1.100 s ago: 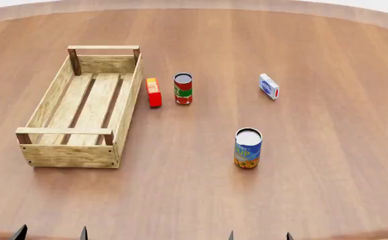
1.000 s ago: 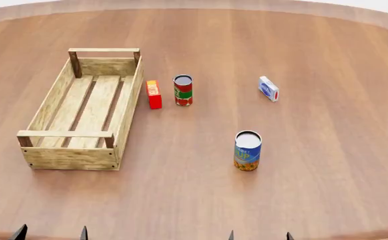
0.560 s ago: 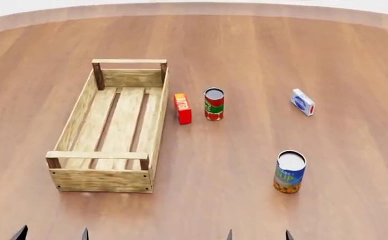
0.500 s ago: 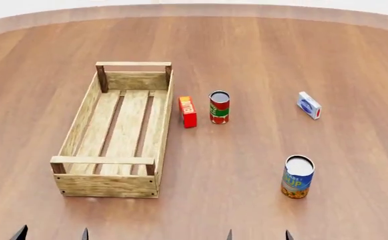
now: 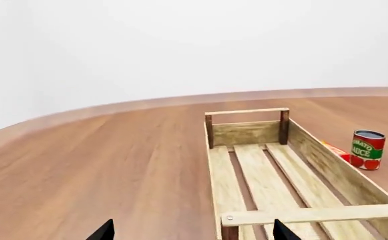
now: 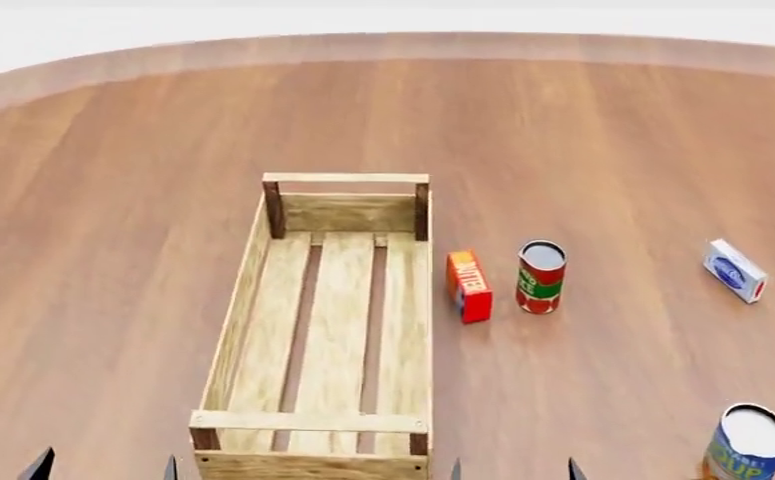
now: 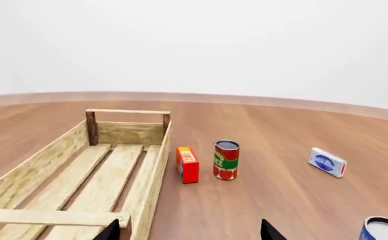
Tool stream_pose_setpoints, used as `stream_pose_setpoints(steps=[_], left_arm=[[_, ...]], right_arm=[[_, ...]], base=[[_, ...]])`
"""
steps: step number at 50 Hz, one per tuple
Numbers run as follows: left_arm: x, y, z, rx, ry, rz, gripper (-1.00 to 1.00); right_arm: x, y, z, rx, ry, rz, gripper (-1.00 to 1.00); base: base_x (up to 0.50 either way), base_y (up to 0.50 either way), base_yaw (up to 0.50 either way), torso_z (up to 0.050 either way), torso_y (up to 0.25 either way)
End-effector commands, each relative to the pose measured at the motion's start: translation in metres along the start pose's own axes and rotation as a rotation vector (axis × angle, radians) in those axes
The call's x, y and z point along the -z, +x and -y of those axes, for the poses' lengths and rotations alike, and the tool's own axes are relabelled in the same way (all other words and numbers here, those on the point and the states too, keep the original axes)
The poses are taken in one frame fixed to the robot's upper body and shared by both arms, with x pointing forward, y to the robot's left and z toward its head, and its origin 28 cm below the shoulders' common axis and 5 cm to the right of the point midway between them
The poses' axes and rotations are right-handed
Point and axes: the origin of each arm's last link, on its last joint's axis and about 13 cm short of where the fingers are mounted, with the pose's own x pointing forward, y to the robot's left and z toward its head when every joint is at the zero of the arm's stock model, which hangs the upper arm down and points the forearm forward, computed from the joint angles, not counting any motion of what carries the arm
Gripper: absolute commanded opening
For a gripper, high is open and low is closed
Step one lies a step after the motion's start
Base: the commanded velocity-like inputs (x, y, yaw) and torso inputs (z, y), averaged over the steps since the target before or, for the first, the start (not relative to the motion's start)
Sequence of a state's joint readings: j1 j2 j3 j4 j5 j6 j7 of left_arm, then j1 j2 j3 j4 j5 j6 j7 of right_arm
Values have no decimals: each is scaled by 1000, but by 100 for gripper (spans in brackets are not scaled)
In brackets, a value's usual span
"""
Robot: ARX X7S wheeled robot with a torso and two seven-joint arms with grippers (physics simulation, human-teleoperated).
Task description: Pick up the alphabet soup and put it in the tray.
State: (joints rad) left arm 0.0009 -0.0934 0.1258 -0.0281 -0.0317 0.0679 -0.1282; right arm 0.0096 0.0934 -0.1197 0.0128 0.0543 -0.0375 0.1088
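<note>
A wooden table (image 6: 120, 200) held the tray (image 6: 247, 300), empty and awaiting the alphabet soup (image 6: 747, 445), which stood upright well to its right. Both the left gripper (image 6: 100, 468) and right gripper (image 6: 511, 468) stayed low, released, grasping nothing.

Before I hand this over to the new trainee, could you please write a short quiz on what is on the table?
1. True or false: the tray already holds a can.
2. Which item stands nearest the tray's right wall? A) red box B) red and green can C) blue and white box
3. Fill in: the alphabet soup stands upright on the ____.

Key: 1 false, its slats are bare. 2 A. 3 table, at the head view's lower right corner, partly cut off.
</note>
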Motion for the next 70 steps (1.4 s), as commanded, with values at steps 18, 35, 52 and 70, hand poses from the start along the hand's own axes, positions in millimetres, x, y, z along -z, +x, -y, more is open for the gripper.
stream_pose_setpoints(steps=[18, 35, 52, 70], left_arm=[[0, -1, 0, 1, 4, 4, 100], [1, -1, 0, 1, 5, 4, 100], [1, 1, 0, -3, 2, 0, 100], [1, 0, -1, -7, 8, 3, 100]], right_arm=[[-1, -1, 0, -4, 14, 11, 100], [-1, -1, 0, -8, 15, 12, 100], [-28, -9, 7, 119, 57, -50, 100], [-65, -41, 35, 545, 121, -138, 100]], base=[[483, 190, 0, 0, 0], [500, 52, 0, 0, 1], [55, 4, 0, 0, 0], [0, 0, 0, 0, 0]])
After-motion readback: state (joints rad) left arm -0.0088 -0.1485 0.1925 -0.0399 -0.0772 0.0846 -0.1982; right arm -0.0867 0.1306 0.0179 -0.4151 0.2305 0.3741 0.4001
